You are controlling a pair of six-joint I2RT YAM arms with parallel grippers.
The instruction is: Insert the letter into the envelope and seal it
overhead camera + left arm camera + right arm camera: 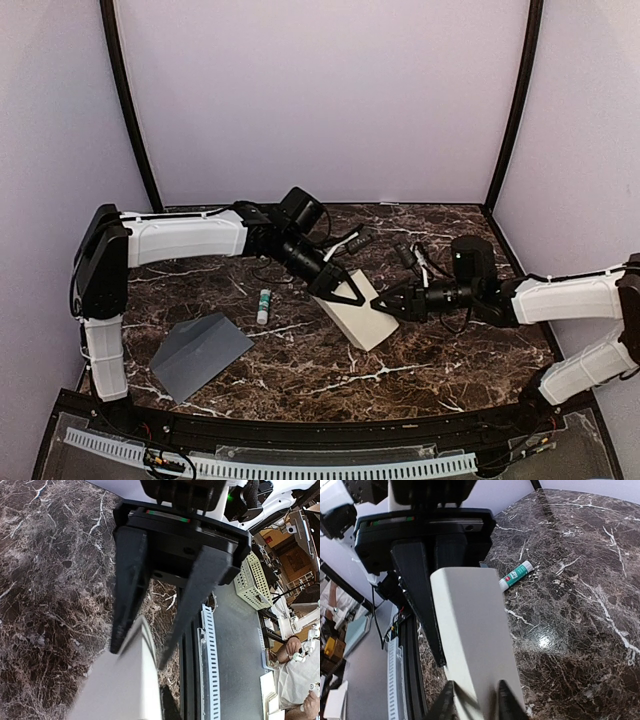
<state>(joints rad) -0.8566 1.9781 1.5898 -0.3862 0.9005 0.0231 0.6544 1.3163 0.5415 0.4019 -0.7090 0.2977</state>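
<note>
The worktop (450, 360) is dark brown marble-patterned stone with white veins, glossy enough to show a glare spot in the right wrist view. Pale lilac walls (320, 100) close it in at the back and sides, with black poles (128, 100) in the rear corners. A white slotted strip (300, 465) runs along the near edge. The letter (362, 318), folded and cream, lies at the centre of the frame. The left gripper (347, 295) is pressed together on its upper-left end and the right gripper (390, 306) is open around its right end. The envelope (200, 355) lies flat at lower left, well apart from the letter. A glue stick (264, 305) lies between them.
</note>
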